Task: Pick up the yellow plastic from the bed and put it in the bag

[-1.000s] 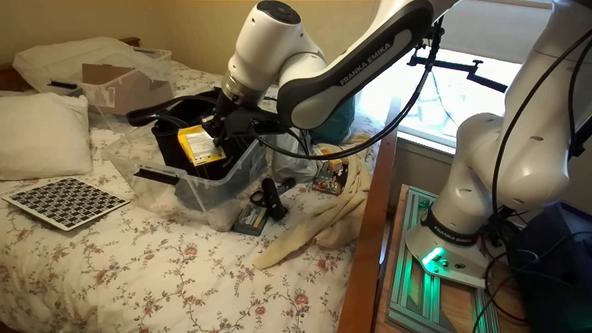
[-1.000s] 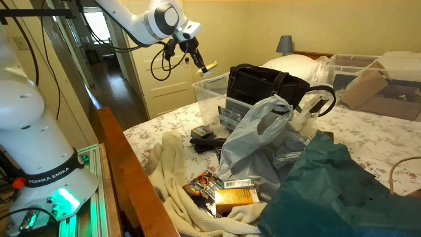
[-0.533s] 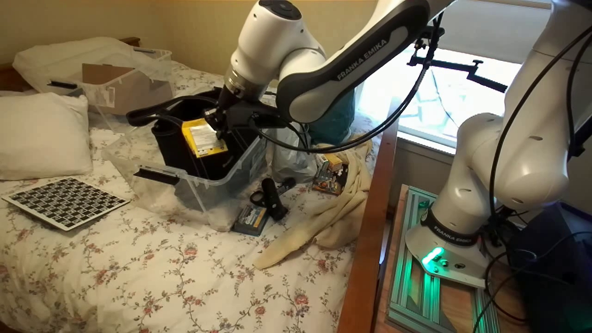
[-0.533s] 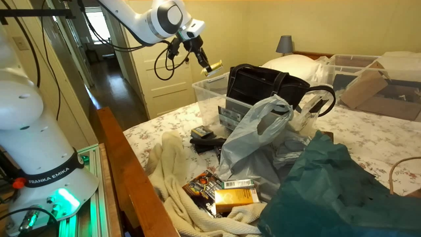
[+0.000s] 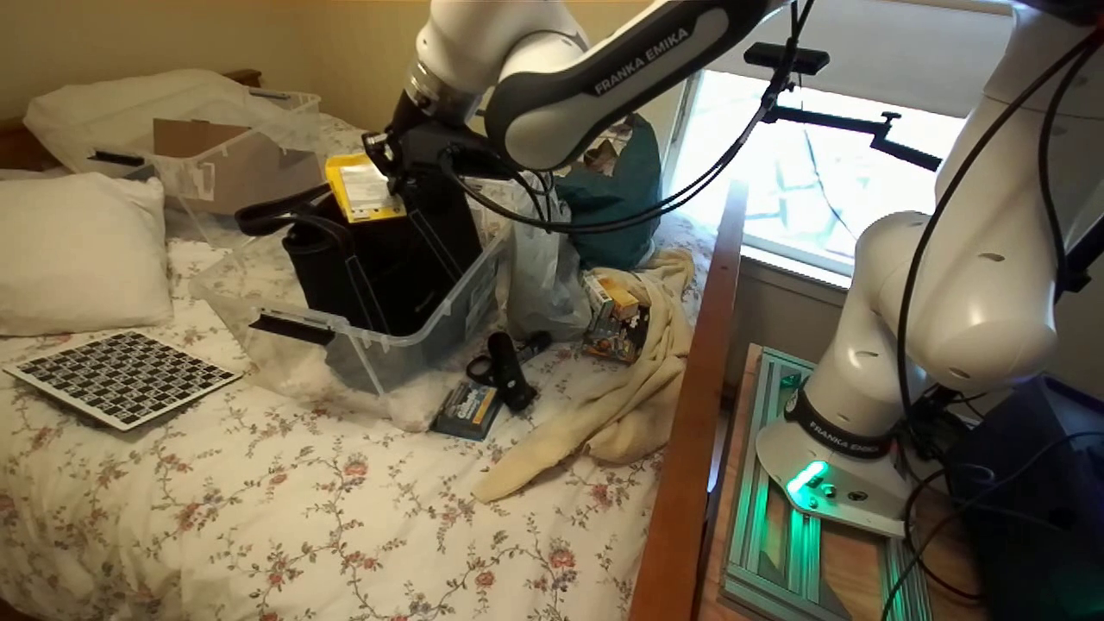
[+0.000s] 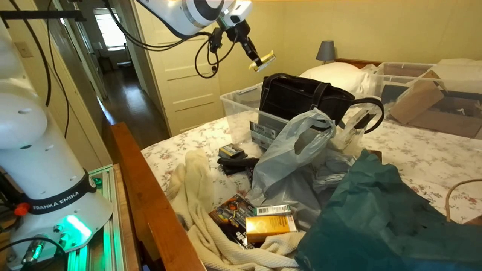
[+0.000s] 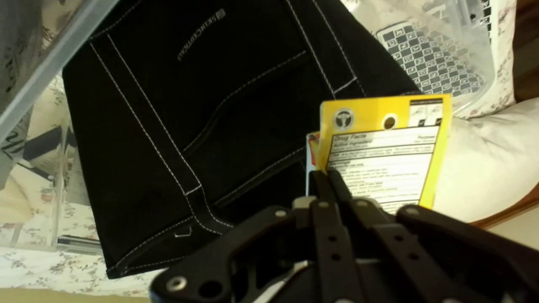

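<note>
Comprised a bed (image 5: pixel 388 535), spread in white with small pink-red flowers, edged by a wooden board (image 5: pixel 688 431) opposite the end with a pillow (image 5: pixel 78 259). Stood within pale yellow walls (image 6: pixel 369 22), with a white panelled door (image 6: pixel 188 90), a grey-shaded lamp (image 6: pixel 325 51) and, beyond the board, a bright window (image 5: pixel 789 198). Carried a cream cloth (image 5: pixel 604 423) and a teal sack (image 6: pixel 376 218) toward that edge, and a clear tub (image 5: pixel 431 362) with the black bag (image 6: pixel 292 98) inside.

Included the yellow plastic (image 7: pixel 383 155): flat, roughly rectangular, bordered in bright yellow around a white panel of fine black print headed "Drug Facts", with a punched hole and a round emblem along one edge. Was pinched near one side in the gripper (image 7: pixel 326 174), between closed jaws. Hung in the air near the black bag, outside it; could not tell whether directly above its mouth.
</note>
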Controlling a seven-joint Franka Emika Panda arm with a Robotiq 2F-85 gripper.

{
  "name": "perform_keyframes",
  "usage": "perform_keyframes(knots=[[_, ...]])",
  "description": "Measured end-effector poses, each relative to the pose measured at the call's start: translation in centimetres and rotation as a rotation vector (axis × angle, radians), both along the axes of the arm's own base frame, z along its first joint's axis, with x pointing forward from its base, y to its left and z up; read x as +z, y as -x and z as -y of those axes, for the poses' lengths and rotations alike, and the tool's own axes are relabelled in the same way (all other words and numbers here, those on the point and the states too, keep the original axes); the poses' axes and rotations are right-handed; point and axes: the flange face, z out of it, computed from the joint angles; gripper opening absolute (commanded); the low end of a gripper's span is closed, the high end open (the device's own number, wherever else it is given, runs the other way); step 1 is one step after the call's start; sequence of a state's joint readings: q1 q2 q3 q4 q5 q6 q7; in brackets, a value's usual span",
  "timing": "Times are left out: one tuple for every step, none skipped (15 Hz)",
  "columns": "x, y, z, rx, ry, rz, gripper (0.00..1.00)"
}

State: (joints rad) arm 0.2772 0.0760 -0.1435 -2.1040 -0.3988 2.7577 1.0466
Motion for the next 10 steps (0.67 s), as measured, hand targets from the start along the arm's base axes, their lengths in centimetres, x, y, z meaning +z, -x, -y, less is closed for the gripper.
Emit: perform_keyframes(knots=[[0.4, -0.7, 0.3, -0.006, 0.009, 0.006, 0.01], [0.7, -1.6, 0.5, -0.011, 0.023, 0.011, 0.01], [0.8, -2.4, 0.7, -0.015, 0.034, 0.016, 0.01], [0.7, -3.3, 0.9, -0.019, 0.047, 0.017, 0.01], [0.6, -4.1, 1.0, -0.024, 0.058, 0.016, 0.01], [0.4, -5.0, 1.2, -0.031, 0.066, 0.014, 0.01], [0.1, -5.8, 1.2, -0.037, 0.073, 0.010, 0.01], [-0.2, -6.7, 1.3, -0.044, 0.081, 0.004, 0.01], [-0.5, -7.4, 1.4, -0.050, 0.089, -0.003, 0.01], [-0.9, -8.1, 1.4, -0.055, 0.098, -0.010, 0.01]])
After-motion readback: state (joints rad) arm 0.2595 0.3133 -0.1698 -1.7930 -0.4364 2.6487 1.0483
